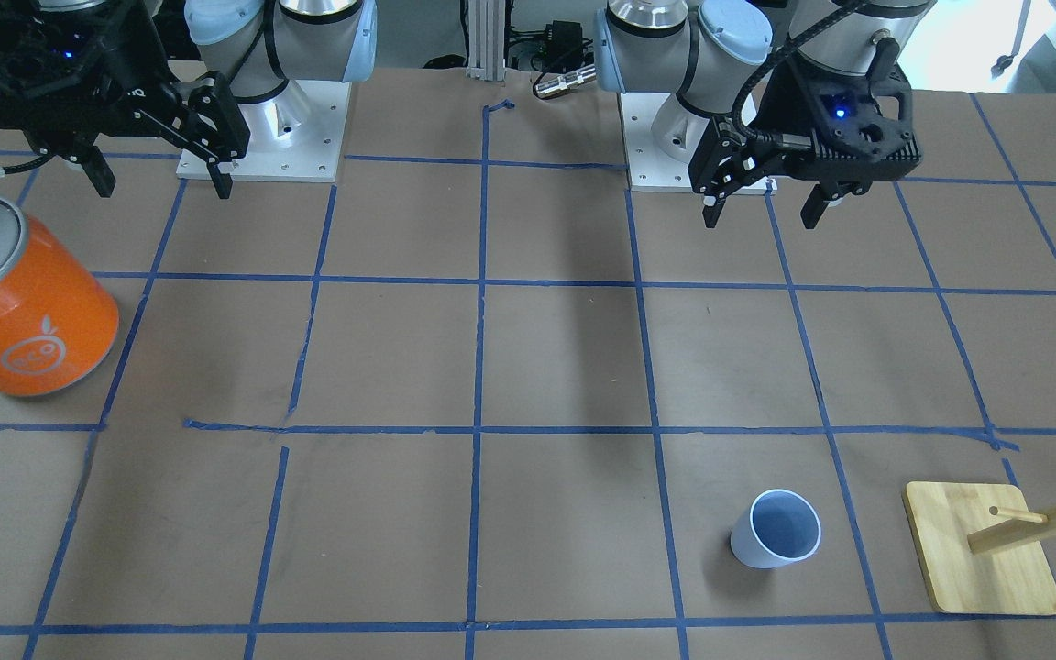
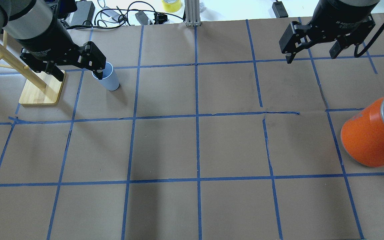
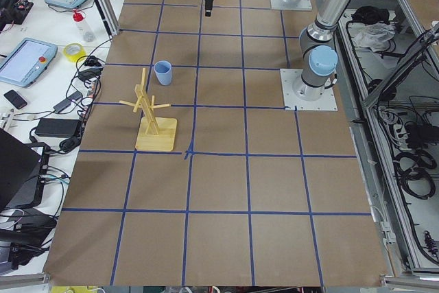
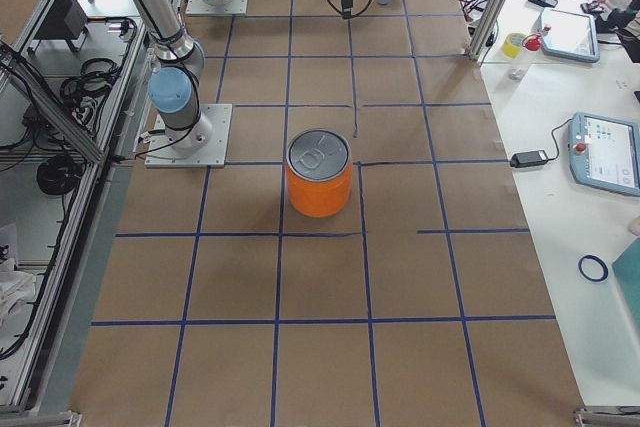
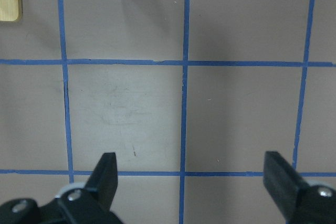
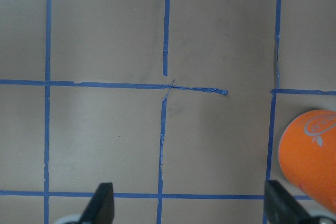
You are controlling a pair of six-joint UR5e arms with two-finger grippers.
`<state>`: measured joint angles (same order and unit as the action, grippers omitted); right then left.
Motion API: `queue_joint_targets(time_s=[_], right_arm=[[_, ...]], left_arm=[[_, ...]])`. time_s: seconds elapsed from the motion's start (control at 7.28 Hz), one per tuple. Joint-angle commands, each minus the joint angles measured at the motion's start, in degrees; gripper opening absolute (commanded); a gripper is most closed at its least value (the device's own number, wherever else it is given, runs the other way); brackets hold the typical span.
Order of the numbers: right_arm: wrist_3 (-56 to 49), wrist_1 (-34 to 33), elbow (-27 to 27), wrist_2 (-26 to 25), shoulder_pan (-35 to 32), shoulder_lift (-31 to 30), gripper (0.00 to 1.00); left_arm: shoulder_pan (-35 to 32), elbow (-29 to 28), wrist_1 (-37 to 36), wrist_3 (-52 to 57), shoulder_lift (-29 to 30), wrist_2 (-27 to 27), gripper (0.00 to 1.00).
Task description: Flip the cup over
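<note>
Cup (image 1: 775,529) stands mouth-up on the desk (image 1: 528,367), on the robot's left side, near the base of a wooden rack (image 1: 977,577). Left fingers (image 5: 106,178) are spread wide, raised above the desk and apart from the cup. Right fingers (image 6: 102,202) are likewise spread wide above the desk, with an orange can (image 1: 28,302) standing nearby.

Brown table (image 1: 565,357) gridded with blue tape.
Pale blue cup (image 1: 775,530), darker blue inside; orange can (image 1: 33,321), silver lid, white logo; pale wooden stand (image 1: 968,577).
</note>
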<state>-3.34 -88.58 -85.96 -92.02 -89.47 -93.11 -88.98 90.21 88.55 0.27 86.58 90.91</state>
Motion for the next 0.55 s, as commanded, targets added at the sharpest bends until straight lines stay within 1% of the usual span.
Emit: queue_joint_targets(time_s=[0.0, 0.41], right_arm=[[0.0, -0.01, 0.0, 0.0, 0.0, 0.03, 1.0], [0.0, -0.01, 0.0, 0.0, 0.0, 0.03, 1.0]], left_arm=[[-0.05, 0.14, 0.04, 0.0, -0.01, -0.12, 1.0], [-0.05, 0.32, 0.57, 0.17, -0.01, -0.12, 1.0]])
